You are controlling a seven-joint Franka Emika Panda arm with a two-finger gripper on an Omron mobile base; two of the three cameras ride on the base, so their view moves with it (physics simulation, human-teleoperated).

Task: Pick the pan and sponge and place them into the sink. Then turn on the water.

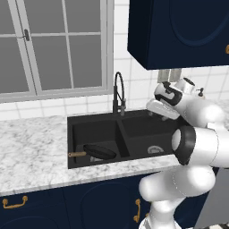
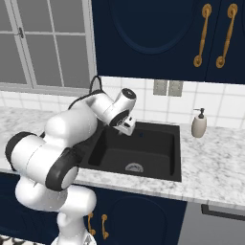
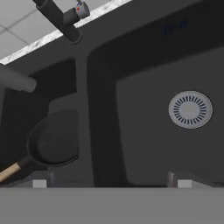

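The black pan (image 1: 99, 152) lies in the left basin of the sink (image 1: 134, 129), its wooden handle (image 1: 76, 154) leaning on the left wall. In the hand view the pan (image 3: 54, 142) is at the lower left and the right basin's silver drain (image 3: 190, 109) is at the right. My gripper (image 1: 157, 108) (image 2: 127, 127) (image 3: 111, 183) hovers over the divider and right basin of the sink (image 2: 143, 148) (image 3: 144, 131). It is open, with nothing between its fingers. The sponge is out of view.
The arched black faucet (image 1: 118, 94) (image 3: 57, 19) rises behind the divider, close to the left of my hand. A soap dispenser (image 2: 198, 123) stands on the marble counter (image 2: 215, 158) right of the sink. Dark blue wall cabinets (image 1: 179, 31) hang above.
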